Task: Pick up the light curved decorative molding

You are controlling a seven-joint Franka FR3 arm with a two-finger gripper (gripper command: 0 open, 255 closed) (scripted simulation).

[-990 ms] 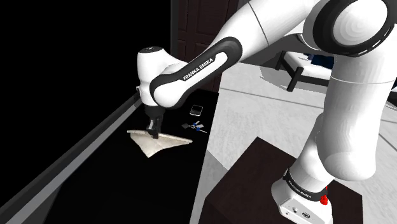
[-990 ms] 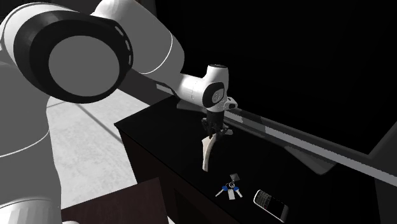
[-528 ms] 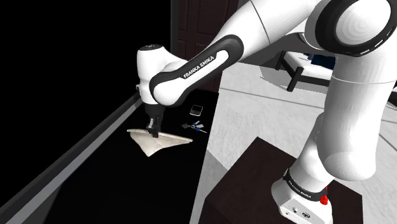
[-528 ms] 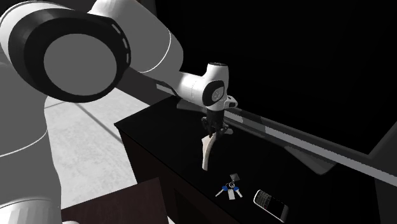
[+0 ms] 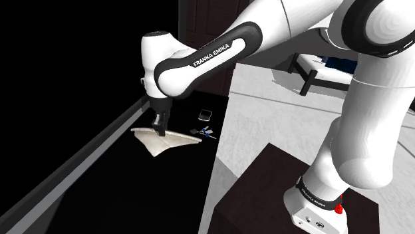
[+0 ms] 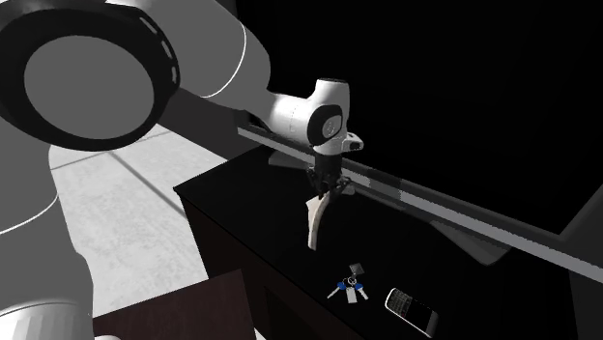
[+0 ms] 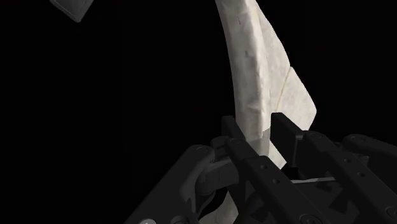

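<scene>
On the bench (image 6: pixel 235 205): we find the keys (image 6: pixel 348 288) and the phone (image 6: pixel 411 309) lying just where they lay a second ago, near each other and apart from the molding.
Molding (image 5: pixel 166 138): pale and curved, it hangs from the gripper (image 5: pixel 160 126), sitting a little higher in both outside views than a second ago.
Fingers (image 7: pixel 284 133): clenched near the molding's middle, one on either side of its curved rim, as the wrist view shows.
Arm: the hand has risen slightly and carried the piece up with it; the long tail points down and away from the hand.
Clearance: we judge the piece just off the black top, though the dark surface gives us no shadow to prove it.
Meaning: we take the grasp as made and the lift as begun.
Risk: held near the middle, the piece may swing or slip as it goes higher.
</scene>
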